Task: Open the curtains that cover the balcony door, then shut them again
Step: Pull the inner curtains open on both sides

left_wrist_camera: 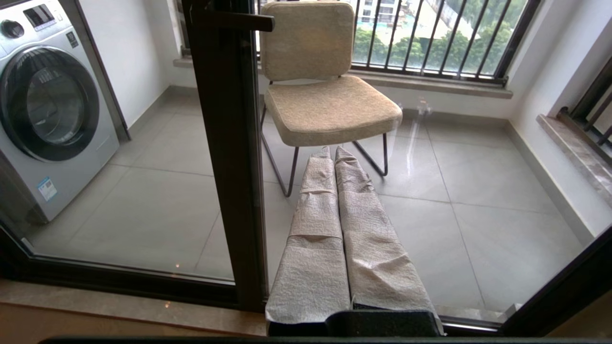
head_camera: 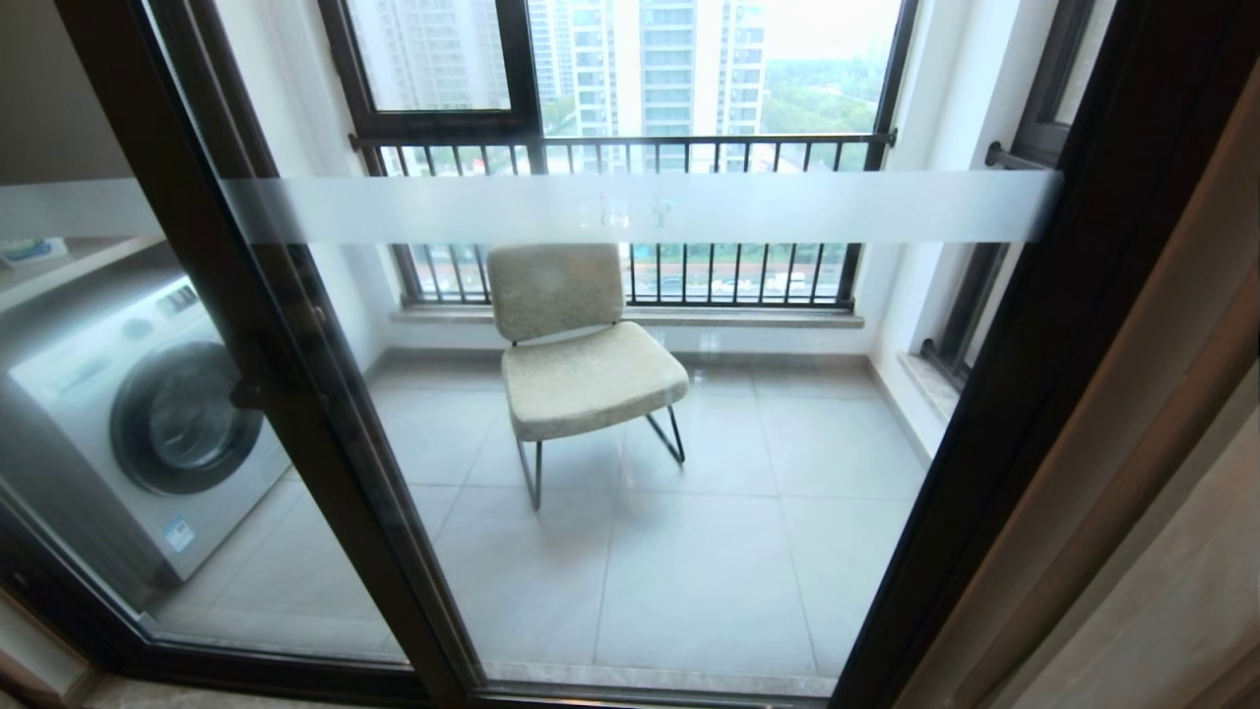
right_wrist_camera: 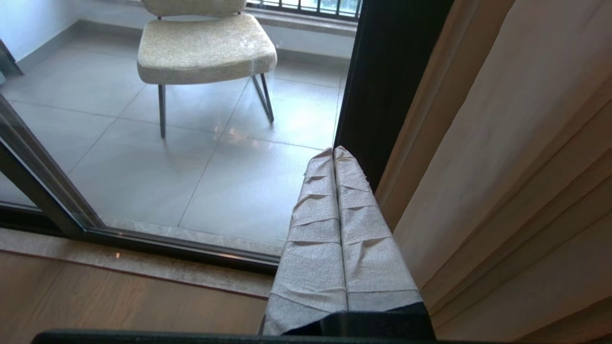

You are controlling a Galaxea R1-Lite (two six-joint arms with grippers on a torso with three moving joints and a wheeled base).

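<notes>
curtains [right_wrist_camera: 502, 157]: bunched beside the balcony door [head_camera: 630, 207].
right claw [right_wrist_camera: 333, 153]: pressed together, holding nothing, near them.
risk: closed tips may slide off the cloth.

The right gripper [right_wrist_camera: 333, 152] points toward the balcony door [right_wrist_camera: 387, 81], its two cloth-wrapped fingers [right_wrist_camera: 354, 224] pressed flat together with nothing between them. The tips sit just in front of the door's black frame post, well above the floor. Hard beside the post hang the curtains [right_wrist_camera: 502, 157], cream-beige pleats bunched to one side, right alongside the gripper, though contact cannot be made out. Through the glass on the post's other side, a beige padded chair [right_wrist_camera: 205, 48] on thin metal legs stands on grey tiles [right_wrist_camera: 143, 157]. On the room side of the door, a pale stone sill [right_wrist_camera: 143, 263] meets wooden flooring [right_wrist_camera: 119, 301].
</notes>
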